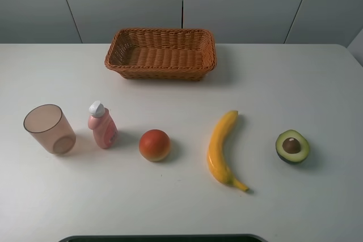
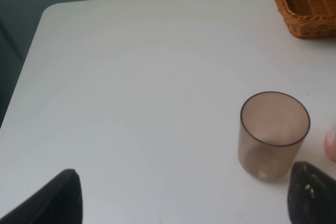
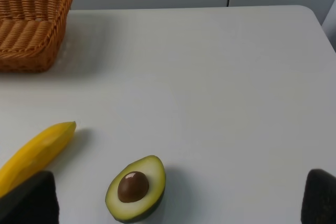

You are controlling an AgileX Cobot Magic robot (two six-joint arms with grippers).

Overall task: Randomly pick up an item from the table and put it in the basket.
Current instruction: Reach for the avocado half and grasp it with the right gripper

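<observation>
The halved avocado [image 1: 292, 146] lies cut face up on the white table [image 1: 272, 83] at the right, brown pit showing. It also shows in the right wrist view [image 3: 136, 188], between my right gripper's [image 3: 178, 205] two black fingertips [image 3: 29, 200], which are wide apart and empty. The brown wicker basket [image 1: 161, 53] stands empty at the back centre; a corner shows in the right wrist view [image 3: 29, 27] and in the left wrist view [image 2: 304, 3]. My left gripper [image 2: 189, 198] is open and empty, its fingertips [image 2: 312, 192] near the tinted cup. Neither gripper shows in the exterior high view.
Along the front row stand a translucent brown cup [image 1: 49, 129], also in the left wrist view [image 2: 273, 135], a small pink bottle with a white cap [image 1: 101, 124], a round red-orange fruit [image 1: 155, 145] and a long yellow banana [image 1: 222, 148], also in the right wrist view [image 3: 34, 153].
</observation>
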